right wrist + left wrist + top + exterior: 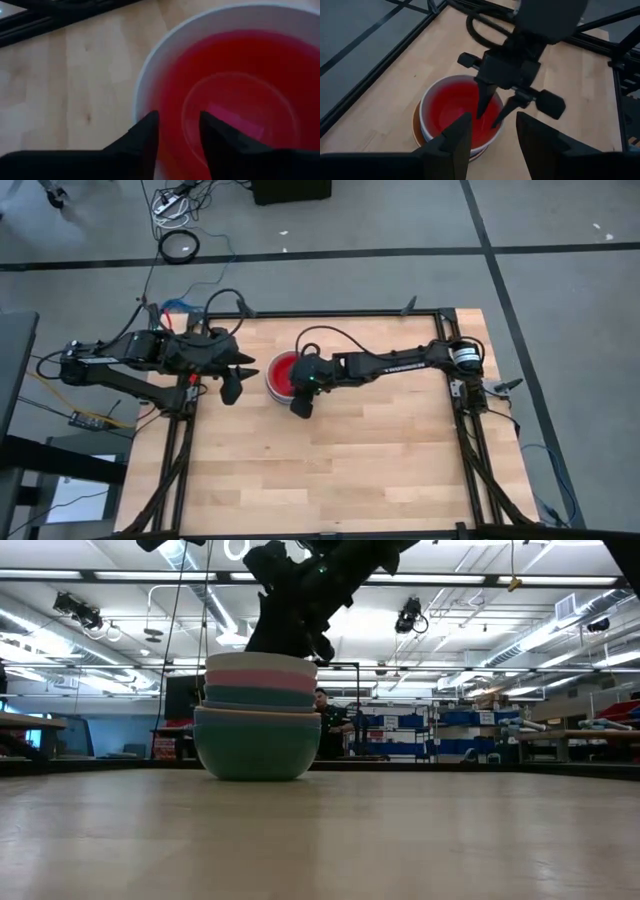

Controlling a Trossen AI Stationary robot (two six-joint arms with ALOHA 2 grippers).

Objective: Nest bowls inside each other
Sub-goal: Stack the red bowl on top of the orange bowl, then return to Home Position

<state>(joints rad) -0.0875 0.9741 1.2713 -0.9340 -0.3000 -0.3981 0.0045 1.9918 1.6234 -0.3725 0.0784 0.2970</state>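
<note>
The bowls stand nested in one stack left of the table's middle, toward the back. In the low view, the stack shows a sage green bowl at the bottom, with teal, pink and white rims above. A red bowl sits inside the white one. My right gripper is open, its fingers reaching down into the stack's top from the right. My left gripper hovers open just left of the stack. My right gripper comes slanting down from the table's right. Both fingers are over the red bowl's inside. Whether either finger touches a bowl I cannot tell.
An orange rim shows low on the stack. The black frame rails run along the table's left and right sides. Bare wood spreads toward the near edge. A person sits in the room behind.
</note>
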